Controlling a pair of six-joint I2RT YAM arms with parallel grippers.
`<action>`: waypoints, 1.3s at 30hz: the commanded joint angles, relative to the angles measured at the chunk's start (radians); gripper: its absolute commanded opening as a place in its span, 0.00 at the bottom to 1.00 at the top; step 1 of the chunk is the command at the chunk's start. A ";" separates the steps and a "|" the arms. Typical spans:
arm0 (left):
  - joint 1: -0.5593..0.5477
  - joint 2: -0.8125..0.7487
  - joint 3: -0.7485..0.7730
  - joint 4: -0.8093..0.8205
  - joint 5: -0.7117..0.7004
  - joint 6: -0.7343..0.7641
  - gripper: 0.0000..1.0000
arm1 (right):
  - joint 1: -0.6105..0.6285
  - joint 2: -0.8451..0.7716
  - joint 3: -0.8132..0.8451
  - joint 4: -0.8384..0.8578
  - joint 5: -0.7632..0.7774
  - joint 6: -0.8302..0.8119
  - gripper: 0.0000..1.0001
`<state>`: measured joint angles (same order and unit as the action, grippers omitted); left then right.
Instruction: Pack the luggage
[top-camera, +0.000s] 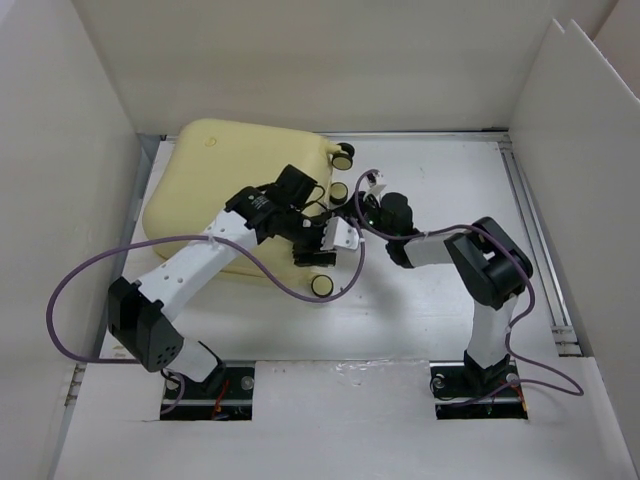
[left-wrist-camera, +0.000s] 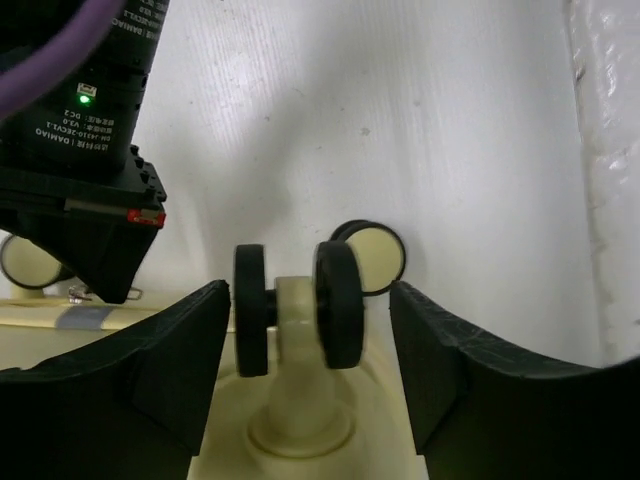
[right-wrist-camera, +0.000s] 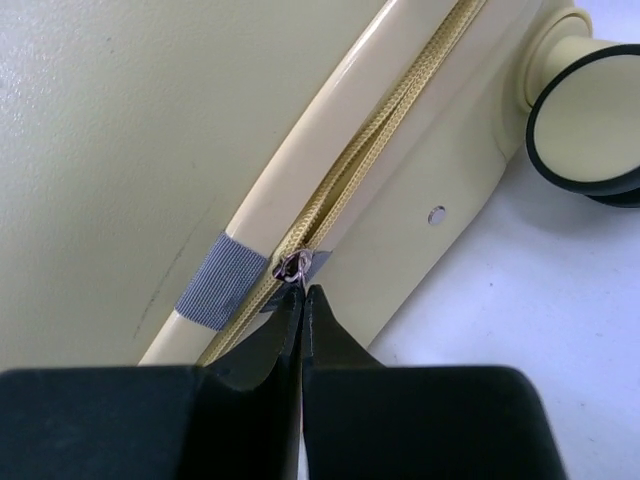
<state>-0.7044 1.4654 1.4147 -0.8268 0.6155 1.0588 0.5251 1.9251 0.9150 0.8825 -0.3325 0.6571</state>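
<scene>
One black wheel of the pale yellow hard-shell luggage stands inside the spread left claw; the right claw pinches its metal zipper pull.

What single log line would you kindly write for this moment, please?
luggage: lid down | left fingers: open, straddling wheel | right fingers: shut on zipper pull

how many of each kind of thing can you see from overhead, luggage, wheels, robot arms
pale yellow hard-shell suitcase: 1
black-and-cream caster wheels in plain sight: 3
white and black robot arms: 2
total: 6
</scene>
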 joint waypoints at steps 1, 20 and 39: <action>-0.052 -0.073 0.059 0.000 -0.003 -0.128 0.64 | -0.014 -0.032 -0.042 0.087 0.113 -0.086 0.00; -0.084 0.130 0.052 -0.150 -0.302 0.026 0.58 | -0.010 -0.072 -0.093 0.055 0.121 -0.086 0.00; -0.079 -0.103 -0.083 -0.302 0.081 0.142 0.00 | -0.129 -0.071 0.223 -0.563 0.518 -0.283 0.00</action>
<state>-0.7658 1.4448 1.3472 -0.9592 0.4774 1.2270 0.5224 1.8275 1.0805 0.3916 -0.0708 0.4358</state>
